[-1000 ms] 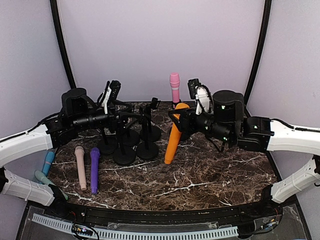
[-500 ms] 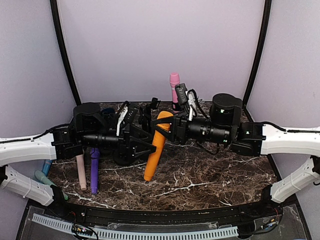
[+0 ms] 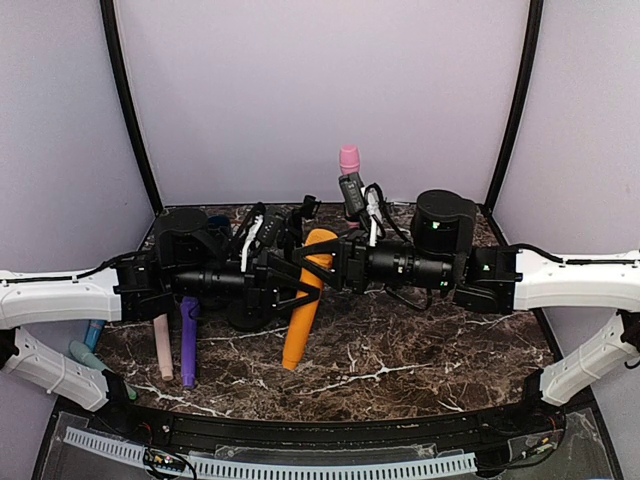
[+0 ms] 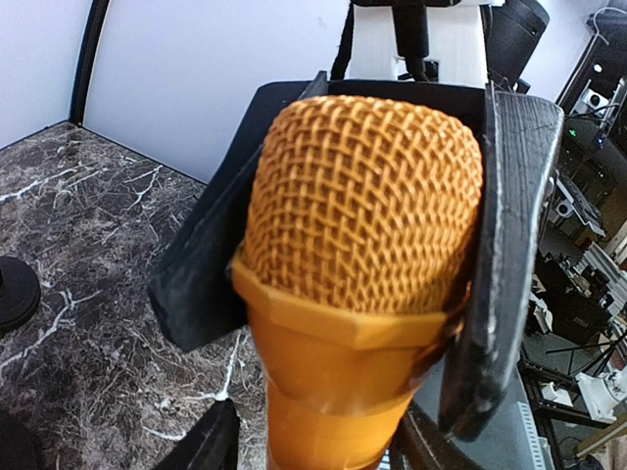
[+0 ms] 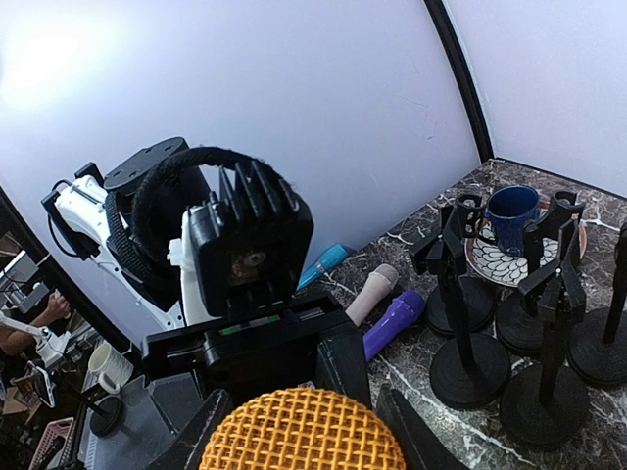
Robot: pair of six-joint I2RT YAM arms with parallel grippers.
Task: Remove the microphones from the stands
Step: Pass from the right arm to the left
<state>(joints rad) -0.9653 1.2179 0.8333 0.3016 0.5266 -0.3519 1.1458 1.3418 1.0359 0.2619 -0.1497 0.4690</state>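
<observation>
The orange microphone [image 3: 305, 300] hangs tilted above the marble table, clear of every stand. My right gripper [image 3: 326, 250] is shut on its mesh head [image 5: 302, 431], a black finger [image 4: 505, 245] pressed against each side. My left gripper [image 3: 292, 283] has come in from the opposite side, and its jaws straddle the orange handle [image 4: 333, 392] just under the head. In the left wrist view one finger [image 4: 423, 443] lies against the handle while a thin gap shows at the other. The left gripper [image 4: 313, 446] still stands open.
Several empty black stands [image 5: 468, 323] cluster at the back left, partly hidden under my left arm. A pink microphone [image 3: 348, 160] stands upright at the back. Purple [image 3: 189, 340], beige [image 3: 162, 345] and teal [image 3: 95, 330] microphones lie at the left. A blue cup [image 5: 511, 215] sits on a plate.
The right arm carried the orange microphone leftward to the table's middle. The left arm swung right to meet it, and its jaws narrowed around the handle.
</observation>
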